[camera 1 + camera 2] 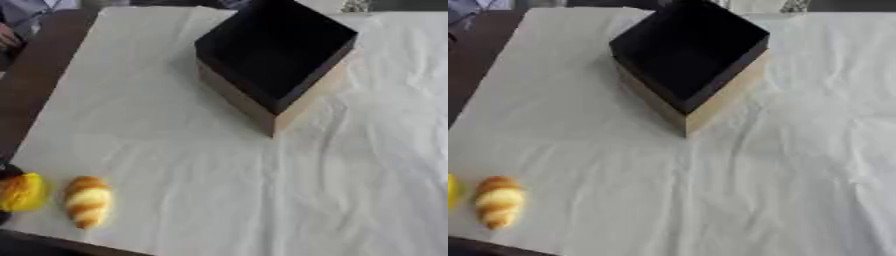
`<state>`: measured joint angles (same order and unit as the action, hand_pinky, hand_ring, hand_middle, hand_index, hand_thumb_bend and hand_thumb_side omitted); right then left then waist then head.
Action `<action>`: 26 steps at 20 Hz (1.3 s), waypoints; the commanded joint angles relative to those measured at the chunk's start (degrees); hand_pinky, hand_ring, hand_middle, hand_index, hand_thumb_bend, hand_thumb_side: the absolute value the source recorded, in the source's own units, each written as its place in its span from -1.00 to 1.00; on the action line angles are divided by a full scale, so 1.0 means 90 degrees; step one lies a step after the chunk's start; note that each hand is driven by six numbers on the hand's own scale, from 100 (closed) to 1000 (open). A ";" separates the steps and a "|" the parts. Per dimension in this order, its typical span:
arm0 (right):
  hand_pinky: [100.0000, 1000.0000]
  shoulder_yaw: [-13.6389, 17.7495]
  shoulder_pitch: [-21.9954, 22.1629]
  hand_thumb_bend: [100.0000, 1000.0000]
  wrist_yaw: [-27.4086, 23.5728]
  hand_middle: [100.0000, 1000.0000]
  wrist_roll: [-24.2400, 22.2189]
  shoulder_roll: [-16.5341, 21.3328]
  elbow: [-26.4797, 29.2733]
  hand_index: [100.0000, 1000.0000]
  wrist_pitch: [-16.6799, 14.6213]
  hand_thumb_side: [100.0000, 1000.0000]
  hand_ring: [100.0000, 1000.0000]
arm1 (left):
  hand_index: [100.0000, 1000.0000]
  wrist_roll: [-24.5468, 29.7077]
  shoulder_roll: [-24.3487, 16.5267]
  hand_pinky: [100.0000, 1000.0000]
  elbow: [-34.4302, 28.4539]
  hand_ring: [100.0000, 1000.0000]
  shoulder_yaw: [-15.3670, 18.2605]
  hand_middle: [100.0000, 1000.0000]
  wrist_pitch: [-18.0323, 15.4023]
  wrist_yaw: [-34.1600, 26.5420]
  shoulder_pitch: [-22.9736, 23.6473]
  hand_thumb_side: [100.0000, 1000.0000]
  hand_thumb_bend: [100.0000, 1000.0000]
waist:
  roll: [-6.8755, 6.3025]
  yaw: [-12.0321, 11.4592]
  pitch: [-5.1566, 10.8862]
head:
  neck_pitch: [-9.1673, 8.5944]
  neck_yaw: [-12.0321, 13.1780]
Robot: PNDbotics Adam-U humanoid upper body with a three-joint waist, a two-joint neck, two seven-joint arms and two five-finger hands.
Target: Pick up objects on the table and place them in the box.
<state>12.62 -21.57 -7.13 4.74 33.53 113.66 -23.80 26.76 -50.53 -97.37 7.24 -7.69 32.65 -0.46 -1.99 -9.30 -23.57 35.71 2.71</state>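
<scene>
1. At the far left edge we see a yellow object with something dark around it, perhaps our left hand; we cannot tell its fingers.
2. Just beside it lies a croissant on the white cloth.
3. Well apart, farther back, stands the open box, dark inside.

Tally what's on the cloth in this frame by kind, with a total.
Box (open, dark inside): 1
Croissant-shaped pastry: 1
Yellow item at the left edge, partly cut off: 1
Total: 3. Part of a robot hand shows in the left view.
</scene>
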 commanded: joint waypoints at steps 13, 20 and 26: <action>0.82 0.0026 0.0056 -1.00 -0.0012 0.38 -0.0016 0.0087 0.0104 0.57 0.0053 -0.57 0.81 | 0.19 -0.1512 -0.0387 0.13 -0.1675 -0.09 0.0218 -0.20 0.0487 0.0554 -0.0631 -1.00 -0.66 | -0.0005 -0.0081 0.0197 | 0.0048 0.0106; 0.82 -0.0017 0.0048 -1.00 -0.0052 0.38 -0.0053 0.0097 0.0104 0.57 0.0069 -0.58 0.81 | 0.17 -0.1699 -0.0398 0.13 -0.1912 -0.12 -0.0377 -0.22 0.0065 0.0432 -0.2191 -1.00 -0.72 | -0.0016 -0.0058 0.0277 | 0.0067 0.0221; 0.82 -0.0065 0.0025 -1.00 -0.0112 0.38 -0.0097 0.0079 0.0104 0.57 0.0065 -0.59 0.80 | 0.13 -0.1195 0.0632 0.11 -0.1793 -0.17 -0.1114 -0.28 0.0061 0.0248 -0.4005 -1.00 -0.89 | 0.0039 -0.0015 0.0362 | 0.0100 0.0198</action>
<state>11.90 -20.69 -7.66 4.05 33.44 113.66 -23.18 15.24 -45.39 -113.25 -2.20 -7.40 35.42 -35.59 -1.62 -9.43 -21.69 36.28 4.51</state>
